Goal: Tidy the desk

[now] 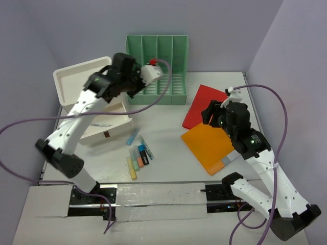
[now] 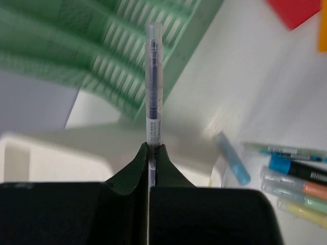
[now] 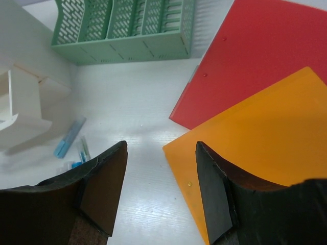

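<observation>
- Lilac walls close round the white desk (image 1: pixel 168 127), which spreads beneath both arms. Smooth, rigid and fixed, it is by my judgement nothing to grasp, only a slick bed on which things slide.
- Toward 12 o'clock the left tool (image 2: pixel 153 149), clenched on the lower end of a slim pen (image 2: pixel 154 76), hangs near the green file holder (image 1: pixel 157 69). The white drawer box (image 1: pixel 82 84) sits at 10.
- At 3 o'clock the right tool (image 3: pixel 161 148), jaws apart and holding nothing, hovers over the orange folder (image 3: pixel 265 148), which overlaps the red folder (image 3: pixel 255 56).
- Both folders look thin and floppy, so a free edge seems the best hold.
- Loose markers (image 1: pixel 139 155) lie toward 6 o'clock.
</observation>
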